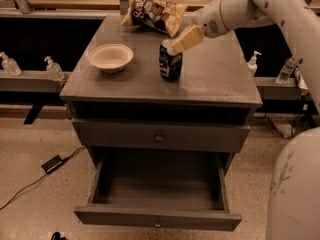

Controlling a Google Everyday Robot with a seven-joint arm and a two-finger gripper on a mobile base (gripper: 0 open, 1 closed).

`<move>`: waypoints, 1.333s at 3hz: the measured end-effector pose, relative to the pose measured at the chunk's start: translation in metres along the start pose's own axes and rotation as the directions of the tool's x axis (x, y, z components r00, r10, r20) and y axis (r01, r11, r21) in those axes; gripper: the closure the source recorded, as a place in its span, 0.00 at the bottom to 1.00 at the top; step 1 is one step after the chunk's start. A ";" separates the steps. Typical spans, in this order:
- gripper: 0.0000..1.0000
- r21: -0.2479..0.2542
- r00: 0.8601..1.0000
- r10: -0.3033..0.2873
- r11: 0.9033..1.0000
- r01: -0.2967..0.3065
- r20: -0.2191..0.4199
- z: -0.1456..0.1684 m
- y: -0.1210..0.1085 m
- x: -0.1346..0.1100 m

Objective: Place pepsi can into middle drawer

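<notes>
One gripper (pixel 176 44) at pepsi can (pixel 170 65) top; middle drawer (pixel 125 217) open wide.

the gripper (pixel 177 44) at the pepsi can (pixel 170 67) covers its top rim, perhaps touching it; the arm (pixel 280 14) runs off the right edge.

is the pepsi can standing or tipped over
Upright: the small dark blue pepsi can stands on its base on the grey cabinet top, the pincer by its top.

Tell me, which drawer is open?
The middle drawer, lowest in view, pulled out; the taller-fronted drawer above it is shut. The gripper is at the top of the pepsi can.
</notes>
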State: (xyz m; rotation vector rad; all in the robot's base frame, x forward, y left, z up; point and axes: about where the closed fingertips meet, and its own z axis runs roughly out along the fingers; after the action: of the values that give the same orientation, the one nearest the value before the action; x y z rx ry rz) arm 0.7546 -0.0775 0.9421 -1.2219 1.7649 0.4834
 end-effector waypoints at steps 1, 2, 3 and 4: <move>0.00 -0.028 0.999 -0.039 0.999 0.040 0.009 0.019 0.002 0.009; 0.00 -0.028 0.999 -0.039 0.999 0.040 0.009 0.019 0.002 0.009; 0.00 -0.060 0.999 -0.017 0.998 0.019 0.042 0.024 0.014 0.015; 0.00 -0.111 0.997 0.013 0.994 -0.004 0.081 0.031 0.040 0.028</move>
State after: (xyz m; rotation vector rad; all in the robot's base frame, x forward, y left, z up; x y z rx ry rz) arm 0.7308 -0.0526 0.8960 -1.2536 1.6933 0.6345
